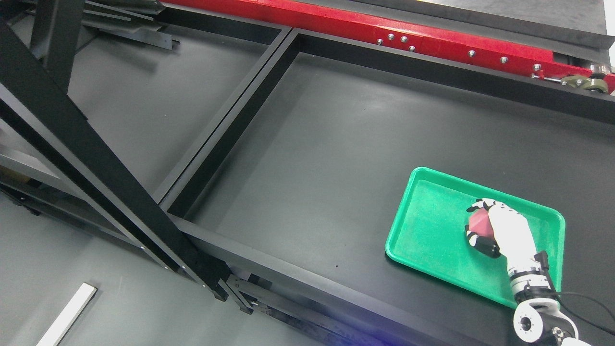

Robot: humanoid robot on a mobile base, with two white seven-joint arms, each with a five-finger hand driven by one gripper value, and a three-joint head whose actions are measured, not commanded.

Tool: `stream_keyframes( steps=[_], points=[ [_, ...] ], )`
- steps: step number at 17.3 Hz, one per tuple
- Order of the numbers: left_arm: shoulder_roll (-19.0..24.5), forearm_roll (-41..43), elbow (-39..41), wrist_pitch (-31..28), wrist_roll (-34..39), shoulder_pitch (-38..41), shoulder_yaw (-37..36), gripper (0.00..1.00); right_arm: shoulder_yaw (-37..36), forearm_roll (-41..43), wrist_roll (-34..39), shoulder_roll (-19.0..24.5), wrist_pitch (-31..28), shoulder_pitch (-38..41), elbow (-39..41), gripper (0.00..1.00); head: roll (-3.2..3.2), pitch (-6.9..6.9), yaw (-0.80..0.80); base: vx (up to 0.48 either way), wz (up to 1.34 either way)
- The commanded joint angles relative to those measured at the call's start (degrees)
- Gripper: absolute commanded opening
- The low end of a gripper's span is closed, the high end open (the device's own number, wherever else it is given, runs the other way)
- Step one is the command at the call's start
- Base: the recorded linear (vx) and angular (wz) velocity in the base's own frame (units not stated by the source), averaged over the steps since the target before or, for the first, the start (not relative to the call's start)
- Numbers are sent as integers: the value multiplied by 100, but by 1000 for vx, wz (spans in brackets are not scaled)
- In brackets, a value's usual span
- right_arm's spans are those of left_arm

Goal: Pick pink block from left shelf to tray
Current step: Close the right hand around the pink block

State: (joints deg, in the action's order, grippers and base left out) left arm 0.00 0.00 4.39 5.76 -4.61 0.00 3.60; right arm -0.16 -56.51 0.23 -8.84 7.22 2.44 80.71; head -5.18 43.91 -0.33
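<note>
A green tray lies on the dark table surface at the lower right. My right hand, white with dark fingertips, comes in from the bottom right and hovers over the tray's middle. Its fingers are curled around a pink block, which shows between thumb and fingers. Whether the block touches the tray floor cannot be told. The left hand is out of view.
Black frame beams divide the dark surface into bays. A thick black diagonal post crosses the left side. A red beam with bolts runs along the top. A white strip lies on the floor at the lower left.
</note>
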Motion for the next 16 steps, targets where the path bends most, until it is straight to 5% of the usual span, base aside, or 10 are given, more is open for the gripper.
stream_keyframes(
  steps=[1,16],
  points=[
    [100,9,0,5,4,53,0,100,-195,17,4,-21,183,-59,-99,2,0,0,0,0,0],
    [100,9,0,5,4,53,0,100,-1073,1387,-1297,145,543,-95,744,3,0,0,0,0,0]
  ],
)
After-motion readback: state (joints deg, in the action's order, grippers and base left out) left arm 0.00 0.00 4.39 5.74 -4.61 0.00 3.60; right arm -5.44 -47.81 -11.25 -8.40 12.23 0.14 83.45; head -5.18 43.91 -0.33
